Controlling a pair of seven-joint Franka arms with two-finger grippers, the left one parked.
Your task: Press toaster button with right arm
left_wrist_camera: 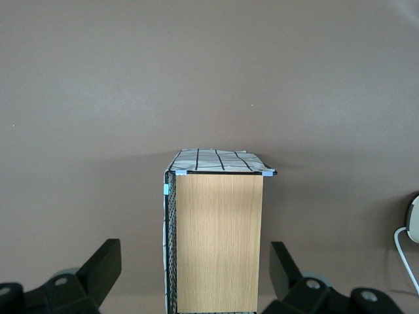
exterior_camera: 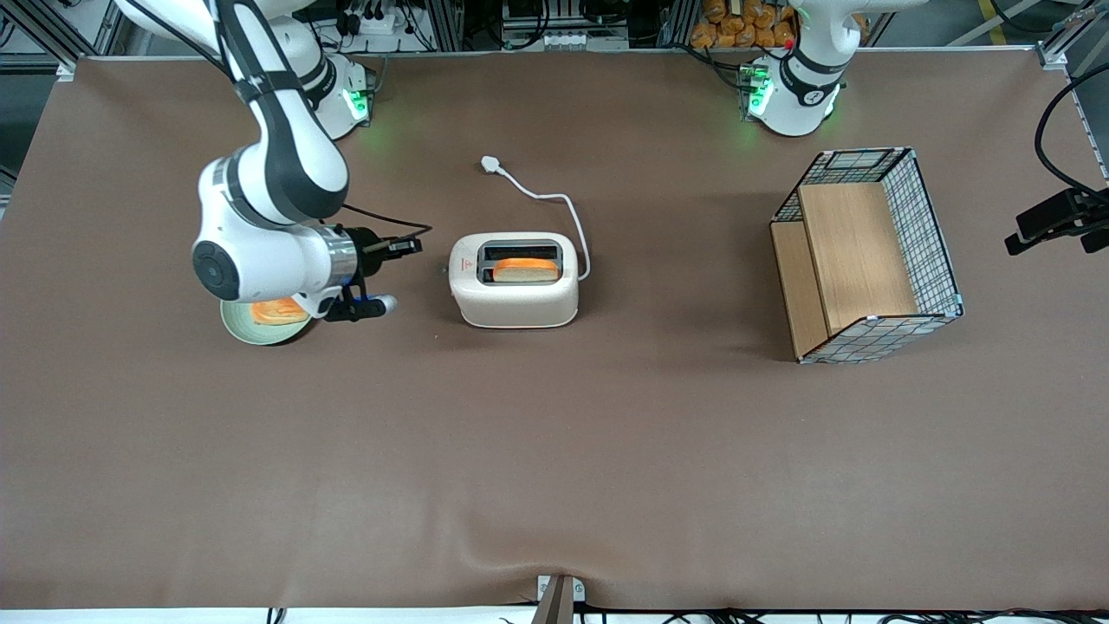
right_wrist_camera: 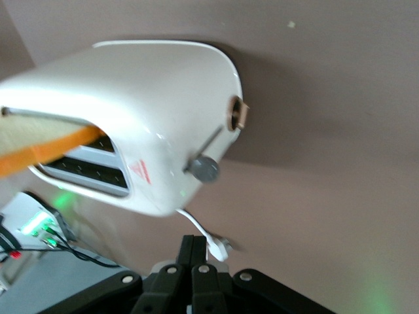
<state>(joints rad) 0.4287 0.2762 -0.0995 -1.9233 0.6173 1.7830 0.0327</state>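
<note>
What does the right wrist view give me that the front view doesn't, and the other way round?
Only the right wrist view shows the toaster button jutting from the toaster's narrow end, with the gripper aimed toward it, fingers together. Only the front view shows the plate with toast under the arm and the wire-mesh crate toward the parked arm's end. Both show the toaster, its toast slice and white cord.

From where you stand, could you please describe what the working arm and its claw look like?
The right arm is glossy white with rounded joints, black bands and a silver wrist ring. A thin black cable loops from the wrist. Its claw is black with a blue spot and shut fingers, beside the toaster.
</note>
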